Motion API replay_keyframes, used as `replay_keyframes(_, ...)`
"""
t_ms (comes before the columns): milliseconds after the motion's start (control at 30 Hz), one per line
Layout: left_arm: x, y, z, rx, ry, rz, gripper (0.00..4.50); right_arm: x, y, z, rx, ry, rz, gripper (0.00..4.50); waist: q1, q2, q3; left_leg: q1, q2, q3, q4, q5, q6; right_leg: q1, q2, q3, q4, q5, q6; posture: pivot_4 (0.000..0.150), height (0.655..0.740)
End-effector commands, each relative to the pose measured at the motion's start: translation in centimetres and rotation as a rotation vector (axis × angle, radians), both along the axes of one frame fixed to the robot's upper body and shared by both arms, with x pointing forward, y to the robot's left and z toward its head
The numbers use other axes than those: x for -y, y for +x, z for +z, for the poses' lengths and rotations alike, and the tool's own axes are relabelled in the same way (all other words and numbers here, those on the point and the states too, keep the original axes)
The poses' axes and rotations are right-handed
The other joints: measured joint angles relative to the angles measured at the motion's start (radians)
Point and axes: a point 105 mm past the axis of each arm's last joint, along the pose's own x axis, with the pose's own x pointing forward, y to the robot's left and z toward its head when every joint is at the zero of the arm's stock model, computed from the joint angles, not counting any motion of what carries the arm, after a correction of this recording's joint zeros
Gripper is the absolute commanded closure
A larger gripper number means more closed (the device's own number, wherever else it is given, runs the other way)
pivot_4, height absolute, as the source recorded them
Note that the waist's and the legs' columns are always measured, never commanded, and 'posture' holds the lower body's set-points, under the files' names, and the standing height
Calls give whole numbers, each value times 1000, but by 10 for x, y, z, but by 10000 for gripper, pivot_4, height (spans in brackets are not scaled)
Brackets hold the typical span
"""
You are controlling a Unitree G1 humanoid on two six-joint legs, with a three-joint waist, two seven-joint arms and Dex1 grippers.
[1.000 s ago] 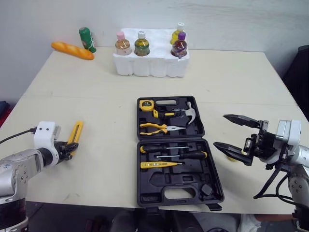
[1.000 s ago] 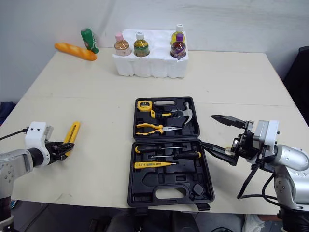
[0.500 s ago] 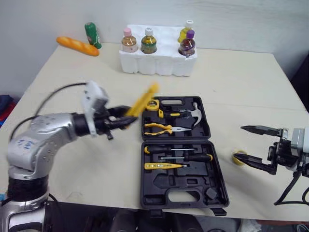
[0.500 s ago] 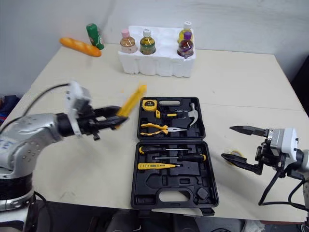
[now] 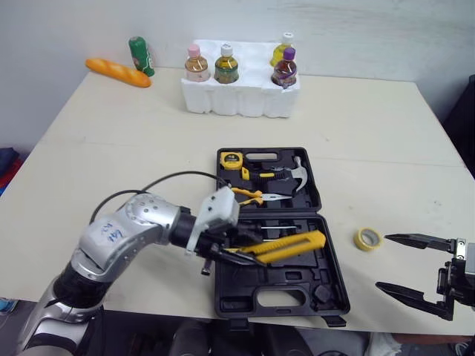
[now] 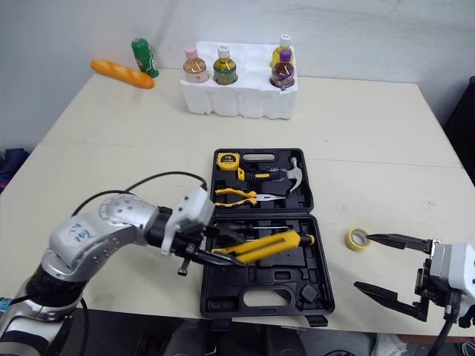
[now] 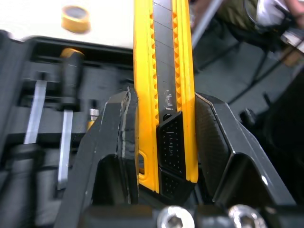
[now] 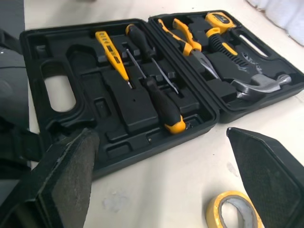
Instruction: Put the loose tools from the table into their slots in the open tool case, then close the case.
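My head eyes look forward and down over the whole table and case, while my left wrist camera peers close along the knife and my right wrist camera looks low across the table at that case

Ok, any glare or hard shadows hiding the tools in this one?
Left eye view: table evenly lit, no hard shadows across the tool case; right wrist view: bright sheen on the hammer head, slots readable; left wrist view: utility knife plainly lit.
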Motion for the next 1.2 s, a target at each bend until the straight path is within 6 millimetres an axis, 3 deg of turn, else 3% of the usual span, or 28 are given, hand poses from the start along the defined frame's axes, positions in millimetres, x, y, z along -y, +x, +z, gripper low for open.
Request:
replay_keyframes(33,9,-6,-7,31,38,-21,32493,-5,-5,12,23,9,-17,0,1,0,0,0,0,0,0,0,0,0,0,0,0,0,0,1500,7400)
replay_keyframes(133,12,-3,-25,87,114,2,32492,-6,-7,13,19,18,-63,0,2,0,0,0,0,-1,0,0,1,0,0,0,1,0,0,1500,7400)
replay_keyframes(200,15,6,-29,78,100,111,32492,-5,-7,15,30,11,-86,0,1,0,0,0,0,-1,0,0,1,0,-1,0,1,0,0,1500,7400)
replay_keyframes(333,17,-3,-41,117,151,68,32493,-7,-8,15,32,25,-113,0,2,0,0,-1,0,-1,0,0,1,-1,-1,0,1,0,0,1500,7400)
replay_keyframes(667,5,12,-60,234,312,102,32493,-8,-8,9,16,23,-108,0,1,0,0,0,0,-1,0,0,1,-1,-1,0,1,0,-1,1500,7400)
replay_keyframes(900,1,19,-60,248,348,111,32493,-5,-5,1,12,16,-96,0,1,0,0,4,0,0,-2,1,0,2,-1,1,4,-1,-2,1500,7400)
replay_keyframes(1133,0,16,-60,244,357,72,599,-2,-4,0,22,20,-104,0,1,0,0,5,-1,0,-3,1,1,2,-1,1,4,-1,-2,1500,7400)
replay_keyframes(1200,5,18,-51,264,306,57,599,-1,-4,-1,22,21,-108,0,2,0,0,5,-1,0,-4,1,1,2,-1,1,4,-1,-3,1500,7400)
